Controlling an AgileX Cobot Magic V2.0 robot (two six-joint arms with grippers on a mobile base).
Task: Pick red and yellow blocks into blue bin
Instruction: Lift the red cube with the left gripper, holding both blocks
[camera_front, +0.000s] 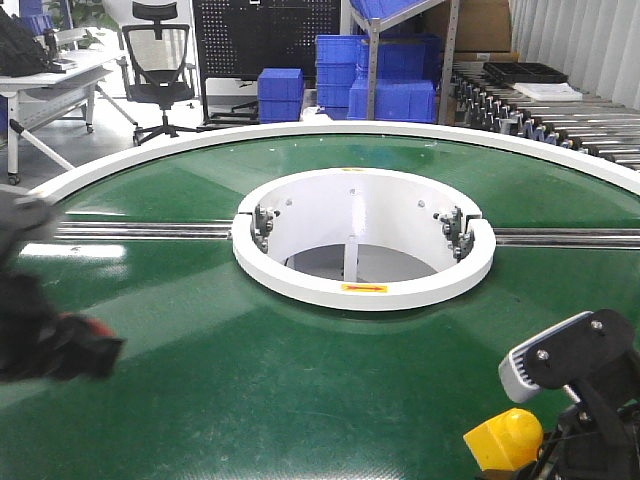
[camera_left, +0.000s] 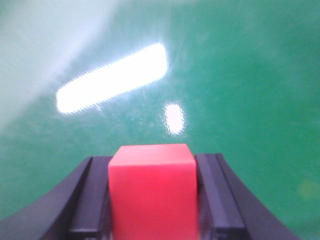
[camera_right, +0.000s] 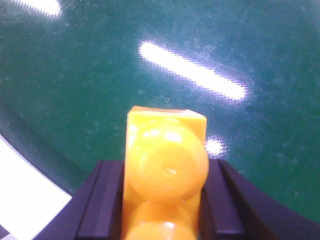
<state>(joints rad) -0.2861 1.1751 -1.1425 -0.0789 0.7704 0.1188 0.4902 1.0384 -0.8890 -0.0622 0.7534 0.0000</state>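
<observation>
Red cube (camera_left: 151, 195): clamped between the two dark fingers of the left gripper (camera_left: 152, 162), with its flat sides against the pads. It is plain, smooth and bright red, with crisp edges, and no marking is seen.

Yellow brick (camera_right: 167, 150): clamped between the fingers of the right gripper (camera_right: 165, 167) and gripped by its flat side walls. It is glossy moulded plastic. One round stud is seen whole, facing back toward the wrist, and a second is cut by the frame edge.

Reason for hold: the flat opposite faces are judged to have been chosen for a square, slip-free grip. The studs are left free of the pads.

Jaw state: both pairs are closed on their loads, and no gap is seen at either side of either block.

Height: both blocks are judged to be carried clear of the green belt (camera_left: 240, 75) beneath the fingers. Clearance is confirmed, though the left wrist view is blurred.

Surroundings: glare streaks are seen on the belt ahead of each gripper. The white ring (camera_front: 362, 290) lies well ahead of and between the two grippers.

Blue bin: not seen in any view. Only ribbed blue crates (camera_front: 395, 100) are seen far beyond the grippers, and these are not to be taken as the target.

Stage: both picks are judged complete, and release into the bin is not yet done.
</observation>
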